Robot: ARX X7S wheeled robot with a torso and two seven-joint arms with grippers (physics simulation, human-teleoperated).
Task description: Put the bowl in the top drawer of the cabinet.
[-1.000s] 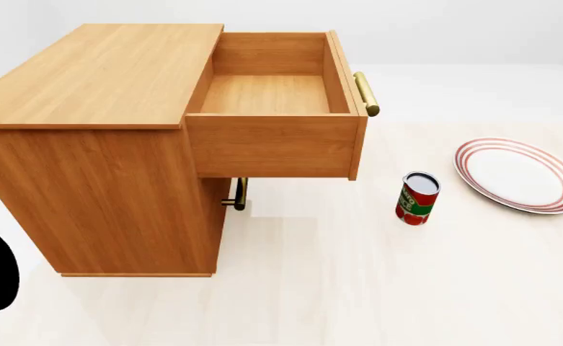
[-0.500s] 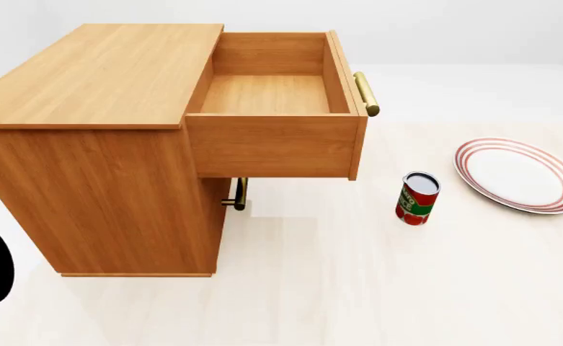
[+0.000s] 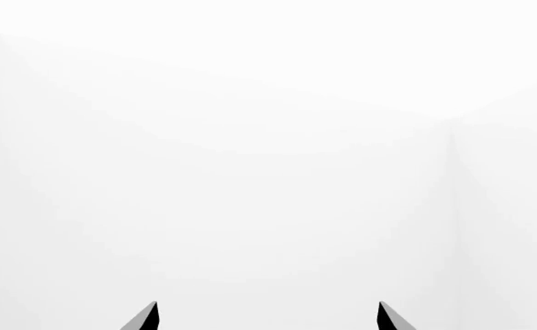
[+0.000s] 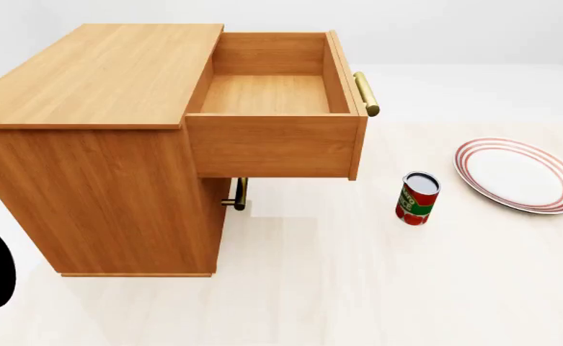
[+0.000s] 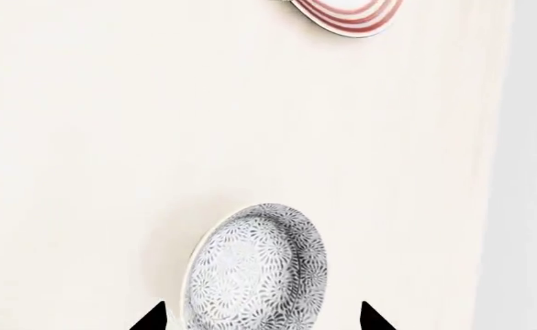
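- On the pale table [image 4: 378, 288], the cabinet [image 4: 99, 144] stands with its top drawer [image 4: 272, 94] pulled out and empty, ready to take the bowl.
- My right hand [image 5: 260, 317], fingers spread and holding nothing, hovers over the bowl [image 5: 257, 271], which stands upright.
- My left hand [image 3: 266, 317], open and empty, faces blank white.
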